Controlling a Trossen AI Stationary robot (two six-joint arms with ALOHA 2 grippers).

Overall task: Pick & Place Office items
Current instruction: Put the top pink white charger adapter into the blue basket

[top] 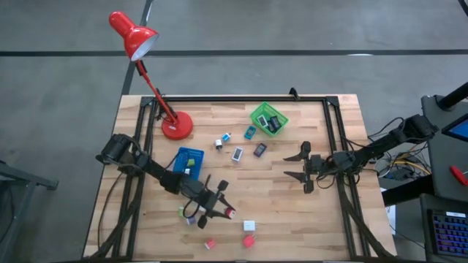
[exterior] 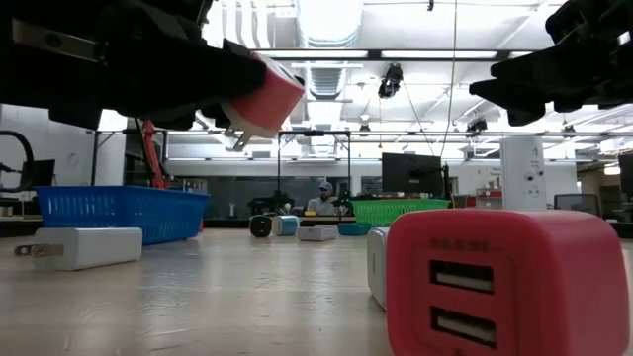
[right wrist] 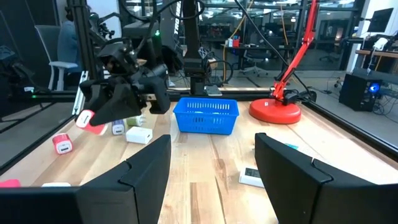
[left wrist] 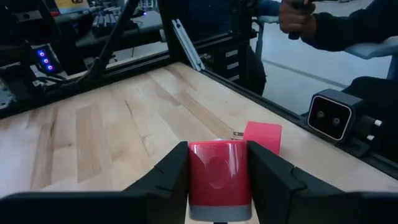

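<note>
My left gripper (top: 224,207) is over the near middle of the table, shut on a red block with a grey-white end (left wrist: 217,176). It is held well above the wood in the low view (exterior: 259,99). Other office items lie loose: a red block (left wrist: 262,136) just beyond the held one, a white one (top: 249,226), another red one (top: 248,240) (top: 210,242), and several small pieces (top: 238,154) mid-table. My right gripper (top: 295,166) hovers open at the right, nothing between its fingers (right wrist: 149,171). My left gripper pinches the red block by two opposite sides (left wrist: 194,174) between its two fingers. The fingers come nearly level from the table's left, tipped slightly down. The block is lifted clear of the table, its grey-white end toward the wrist.
A blue tray (top: 189,161) stands left of centre and a green basket (top: 268,118) with dark pieces at the far middle. A red desk lamp (top: 176,126) stands at the far left. A person sits beyond the table's edge (left wrist: 336,25). Bare wood lies between the two grippers.
</note>
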